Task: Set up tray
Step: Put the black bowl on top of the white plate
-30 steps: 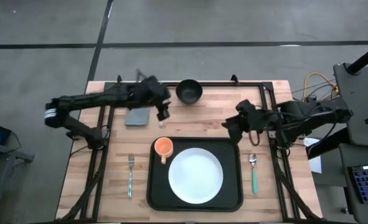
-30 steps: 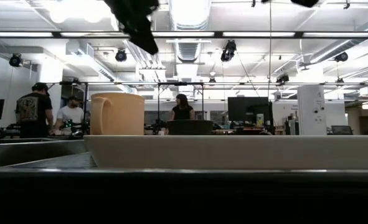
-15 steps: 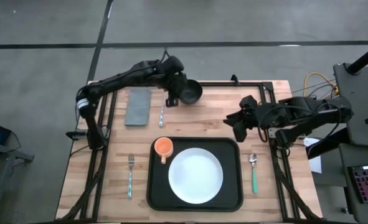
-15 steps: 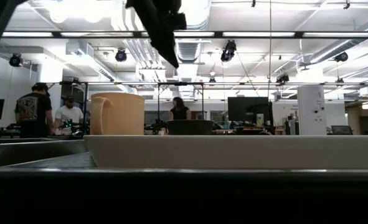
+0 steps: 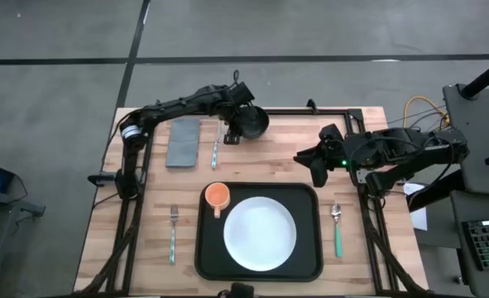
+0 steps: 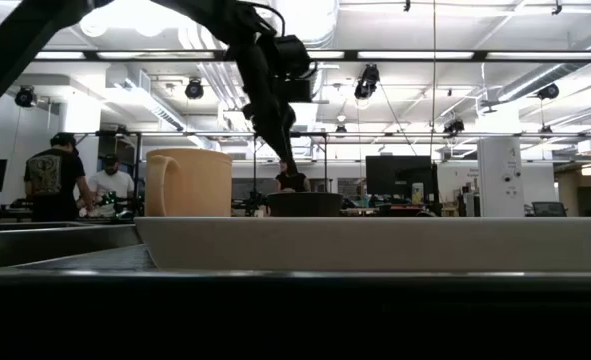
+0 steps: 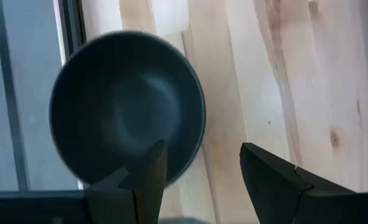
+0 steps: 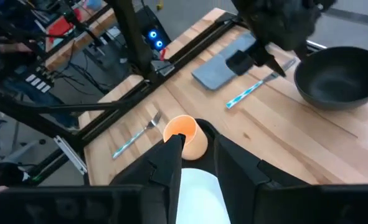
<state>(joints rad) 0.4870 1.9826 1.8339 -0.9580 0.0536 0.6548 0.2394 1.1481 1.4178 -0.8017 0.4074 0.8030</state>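
The black tray lies at the table's near middle and carries a white plate and an orange cup. A dark bowl stands on the wood at the far edge. My left gripper is open and comes down at the bowl's left rim. One of its fingers is over the inside and the other is outside the rim. In the low view the left gripper is just above the bowl. My right gripper is open, hovering off the tray's far right corner. My left gripper straddles the bowl's rim from above, pointing down. One finger is over the hollow and the other finger is over the wood outside. Neither finger touches the rim. The bowl stands on the table.
A grey napkin and a blue-handled knife lie left of the bowl. A fork lies left of the tray and a green-handled spoon right of it. Black frame rails run along the table's edges. People stand in the room beyond.
My left arm has swung from over the knife beside the napkin toward the table's far edge and rightward to the bowl. It has then come down until its fingertips are above the bowl's rim. The knife stays lying beside the napkin. My right gripper has edged slightly toward the table's left.
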